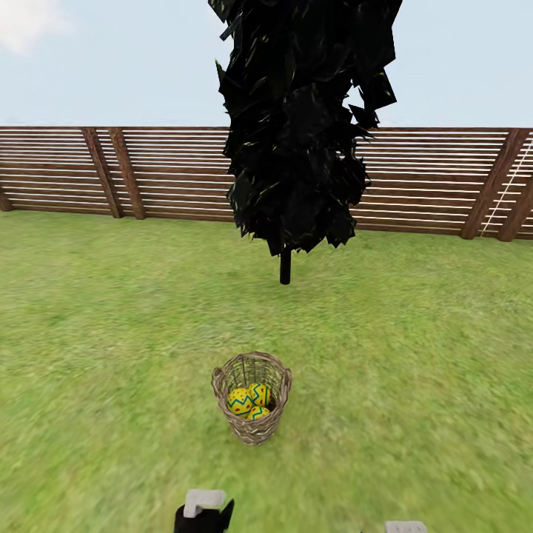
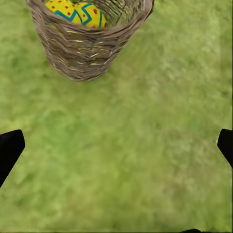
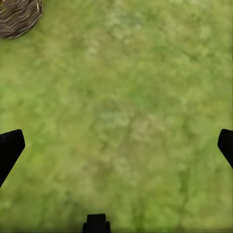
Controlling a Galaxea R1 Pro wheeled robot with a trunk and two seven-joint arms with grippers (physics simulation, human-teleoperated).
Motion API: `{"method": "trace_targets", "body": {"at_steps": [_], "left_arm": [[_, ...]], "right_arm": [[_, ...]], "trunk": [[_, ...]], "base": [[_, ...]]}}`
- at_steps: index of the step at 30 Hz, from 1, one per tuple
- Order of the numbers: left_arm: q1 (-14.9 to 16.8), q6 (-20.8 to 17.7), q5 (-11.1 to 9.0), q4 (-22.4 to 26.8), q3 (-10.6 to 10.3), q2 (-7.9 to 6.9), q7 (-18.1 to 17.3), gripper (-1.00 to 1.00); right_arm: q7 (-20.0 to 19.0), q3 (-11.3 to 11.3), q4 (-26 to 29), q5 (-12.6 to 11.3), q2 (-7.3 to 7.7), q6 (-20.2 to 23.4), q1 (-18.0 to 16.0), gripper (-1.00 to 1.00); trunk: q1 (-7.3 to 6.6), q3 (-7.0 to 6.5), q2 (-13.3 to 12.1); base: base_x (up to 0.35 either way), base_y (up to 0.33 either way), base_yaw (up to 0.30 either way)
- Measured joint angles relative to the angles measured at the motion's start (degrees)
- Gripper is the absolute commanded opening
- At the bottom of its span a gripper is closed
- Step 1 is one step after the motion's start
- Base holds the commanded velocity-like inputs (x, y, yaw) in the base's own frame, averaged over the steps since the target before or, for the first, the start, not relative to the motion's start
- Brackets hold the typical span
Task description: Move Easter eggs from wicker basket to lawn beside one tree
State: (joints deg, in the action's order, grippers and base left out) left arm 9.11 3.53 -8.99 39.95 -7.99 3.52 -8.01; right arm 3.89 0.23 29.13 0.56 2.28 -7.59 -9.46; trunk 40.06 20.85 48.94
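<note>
The wicker basket [image 1: 254, 431] stands upright on the lawn [image 1: 111, 333], a short way ahead of me. Three yellow Easter eggs [image 1: 249, 401] with blue zigzags and red dots lie inside it. In the left wrist view the basket [image 2: 82, 53] is close, with an egg [image 2: 80, 12] showing over its rim. My left gripper [image 2: 116, 148] hangs open over bare grass just short of it. My right gripper [image 3: 116, 148] is open too, over grass, with the basket's edge [image 3: 17, 19] off to one side. The pale-trunked tree is out of view.
A dark tree with a black trunk [image 1: 285, 266] rises beyond the basket. Behind it a brown slatted fence [image 1: 170, 174] closes off the grass. My left arm's end [image 1: 201, 511] and right arm's end [image 1: 405, 527] poke in at the near edge.
</note>
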Motion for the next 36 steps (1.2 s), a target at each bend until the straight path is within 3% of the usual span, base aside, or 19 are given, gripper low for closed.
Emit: {"method": "trace_targets", "body": {"at_steps": [5,12,18,21,26,32,36], "left_arm": [[0.0,-5.7,-0.6,5.0,2.4,-0.77,-10.6,1.00],[0.0,-12.4,-0.6,12.2,7.3,-1.01,-29.7,1.00],[0.0,-21.3,-1.9,17.8,11.3,-0.55,-37.7,1.00],[0.0,-24.8,-4.2,19.4,12.2,-0.57,-38.8,1.00],[0.0,-31.5,-11.1,24.5,12.6,-0.98,-39.3,1.00],[0.0,-37.7,-13.2,30.8,12.9,-0.55,-37.5,1.00],[0.2,-40.7,-14.2,35.5,13.2,0.88,-30.8,1.00]], "right_arm": [[0.0,0.0,-0.5,0.0,-0.07,0.0,0.0,1.00],[0.0,0.1,-0.9,0.0,-0.09,0.0,0.0,1.00],[0.0,0.1,-1.0,0.0,-0.09,0.0,0.0,1.00],[0.1,0.1,-1.0,0.0,-0.09,0.0,0.0,1.00],[0.1,0.2,-1.0,0.0,-0.09,0.0,0.0,1.00],[0.1,0.2,-1.1,0.0,-0.09,0.0,0.0,1.00],[0.1,0.2,-1.1,0.0,-0.09,0.0,0.0,1.00]], "trunk": [[0.00,0.00,0.0],[0.00,0.00,0.0],[0.00,0.00,0.0],[0.00,0.00,0.0],[0.00,0.00,0.0],[0.00,0.00,0.0],[0.00,0.00,0.0]], "base": [[0.000,0.000,0.000],[0.000,0.000,0.000],[0.000,0.000,0.000],[0.000,0.000,0.000],[0.000,0.000,0.000],[0.000,0.000,0.000],[0.000,0.000,0.000]]}}
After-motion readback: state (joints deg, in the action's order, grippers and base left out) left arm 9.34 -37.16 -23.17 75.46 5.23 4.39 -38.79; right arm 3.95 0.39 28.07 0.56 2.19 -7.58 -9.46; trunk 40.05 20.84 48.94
